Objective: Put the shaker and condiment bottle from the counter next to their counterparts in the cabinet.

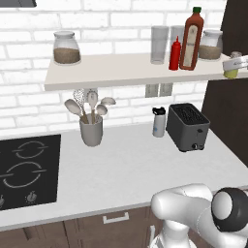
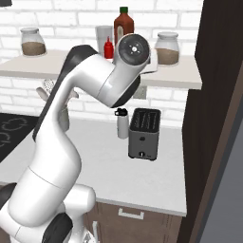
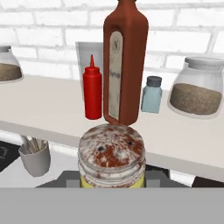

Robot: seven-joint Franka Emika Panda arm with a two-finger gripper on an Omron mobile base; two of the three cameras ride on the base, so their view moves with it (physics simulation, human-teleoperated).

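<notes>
shaker (image 3: 111, 155) | gripped upright in closed tool (image 1: 234, 65) | shelf (image 3: 52, 111) edge just ahead, jar (image 3: 197, 92) front-right

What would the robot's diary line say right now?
gripper: shut on shaker | place: beside shelf edge | red squeeze bottle: on shelf by sauce bottle

sauce bottle (image 3: 125, 65) label — print unreadable

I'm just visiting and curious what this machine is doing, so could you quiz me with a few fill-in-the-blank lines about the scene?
1. The tool holds the ____.
2. The red squeeze bottle stands on the ____, not the counter.
3. Next to the squeeze bottle stands the tall dark-red ____.
4. On the counter, the dark toaster sits beside a white ____.

Missing: shaker; shelf; sauce bottle; flask
</notes>
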